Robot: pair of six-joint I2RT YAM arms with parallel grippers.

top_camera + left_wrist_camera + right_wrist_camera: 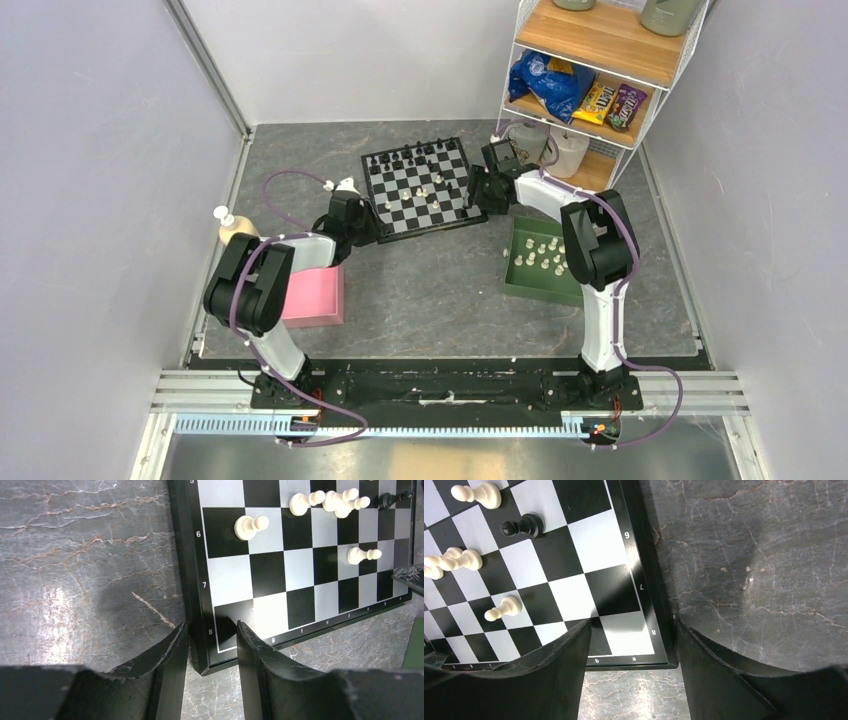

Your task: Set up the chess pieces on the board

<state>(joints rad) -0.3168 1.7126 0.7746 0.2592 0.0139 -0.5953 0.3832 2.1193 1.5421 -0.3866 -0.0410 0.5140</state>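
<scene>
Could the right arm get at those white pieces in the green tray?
Probably yes. The green tray lies open beside the right arm, nothing covering the white chess pieces. The right gripper, now at the chessboard corner, would have to swing back.

Grey marbled tabletop [440, 290], plain pale walls [100, 150] on 3 sides. Wire shelf unit [600, 45] w/ wood shelves in back-right corner, snack bags [548, 82] on it. Alu rail [200, 385] along near edge. Even light, bit of glare.

We found bare tabletop [430, 290] open across the lower middle of the frame. The board [400, 224] blocked the upper centre, a pink tray [315, 292] the left, a green tray [535, 287] the right, a shelf rack [590, 45] the upper right.
</scene>
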